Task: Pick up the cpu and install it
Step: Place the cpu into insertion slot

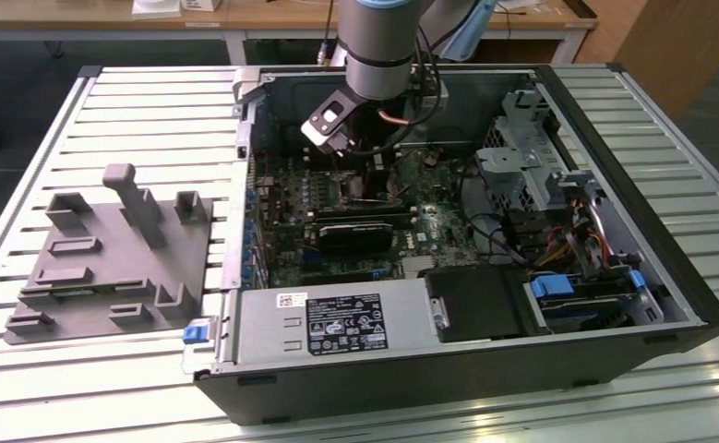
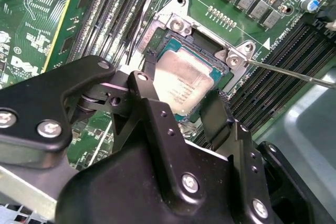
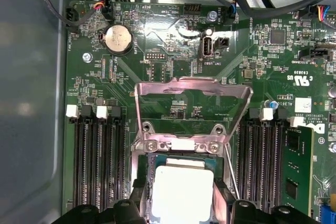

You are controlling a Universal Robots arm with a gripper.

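Silver-topped, the cpu point(image 2: 181, 80) sits between my tool's point(image 2: 182, 85) two black fingers point(image 2: 148, 69), one beside each of its opposite edges, but the tool is open and not gripping the chip. It lies right at the dark socket point(image 2: 181, 39) on the green motherboard point(image 3: 173, 51). I cannot tell whether it is fully seated or just resting on the socket.

In the first wrist view the socket's metal load plate point(image 3: 191, 84) is swung up and stands open just beyond the chip. A thin metal lever point(image 2: 294, 73) sticks out from one corner of the socket frame. Black memory slots point(image 3: 97, 161) run along both sides of the socket, and a round coin cell point(image 3: 117, 39) sits farther off on the board.

In the exterior view my arm point(image 1: 377, 37) reaches down into the far part of an open computer case point(image 1: 654, 277) lying on a slatted metal worktop point(image 1: 149, 101). A grey fixture plate point(image 1: 101, 268) with upright pegs lies on the worktop at the exterior view's left, well apart from the tool.
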